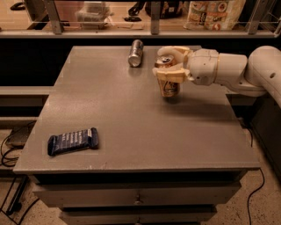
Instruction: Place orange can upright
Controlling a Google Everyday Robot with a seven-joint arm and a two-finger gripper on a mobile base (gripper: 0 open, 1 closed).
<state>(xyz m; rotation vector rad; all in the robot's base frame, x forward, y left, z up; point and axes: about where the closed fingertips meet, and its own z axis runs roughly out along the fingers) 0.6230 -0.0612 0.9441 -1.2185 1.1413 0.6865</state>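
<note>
The orange can (168, 86) stands nearly upright, its base at or just above the grey table top (131, 118) right of centre toward the back. Its silver top with pull tab (165, 61) faces up. My gripper (169, 65), cream-coloured on a white arm reaching in from the right, is opening around the can's upper body, one finger behind and one in front. The fingers hide much of the can's upper half.
A plain silver-grey can (135, 52) lies on its side at the back of the table, left of the gripper. A dark blue snack bar (72, 140) lies near the front left. A shelf with bags and clutter (210, 13) runs behind the table.
</note>
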